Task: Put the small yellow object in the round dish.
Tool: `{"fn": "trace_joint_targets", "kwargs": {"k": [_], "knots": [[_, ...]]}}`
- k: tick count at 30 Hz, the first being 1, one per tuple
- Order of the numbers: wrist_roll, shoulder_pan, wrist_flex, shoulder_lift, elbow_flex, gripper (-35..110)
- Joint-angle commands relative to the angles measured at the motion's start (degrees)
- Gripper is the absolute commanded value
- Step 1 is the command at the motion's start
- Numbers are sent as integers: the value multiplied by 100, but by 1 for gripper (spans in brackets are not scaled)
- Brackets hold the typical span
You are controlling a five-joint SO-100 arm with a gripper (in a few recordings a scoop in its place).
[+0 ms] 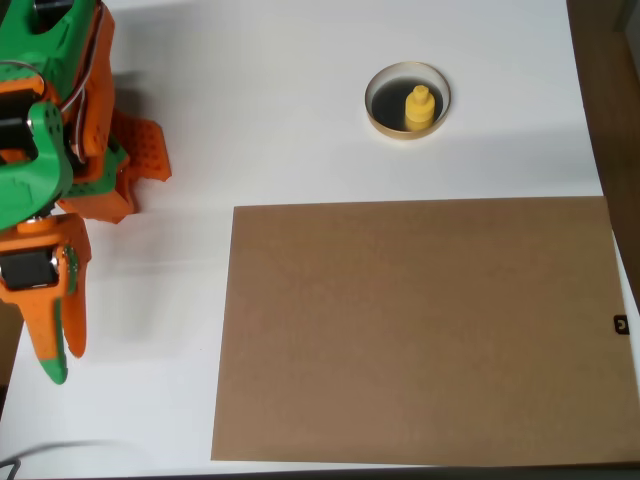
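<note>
Standing upright inside the round dish (381, 118), toward its right rim, the small yellow object (419, 108) looked safe, since the gripper (57, 352), its fingers slightly parted and empty, hung well left of the dish; only a careless sweep could upset it.

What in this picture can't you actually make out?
- Arm's upper part, overhead view: cut off by the left and top edges.
- Gripper: how far its fingers are parted, seen from above.
- Round dish floor under the small yellow object: covered by it.
- Small black item at the right edge: too small.
</note>
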Motion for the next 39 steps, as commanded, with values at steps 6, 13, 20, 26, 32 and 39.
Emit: {"fn": "trace_joint_targets", "kwargs": {"k": [6,13,20,26,32,39], "knots": [[123,79,-334,220,79,0],[229,-88,-343,220,88,0],[360,-9,-343,220,88,4],[510,70,-492,220,132,2],[580,123,-545,220,149,1],[554,105,-545,220,149,1]]}}
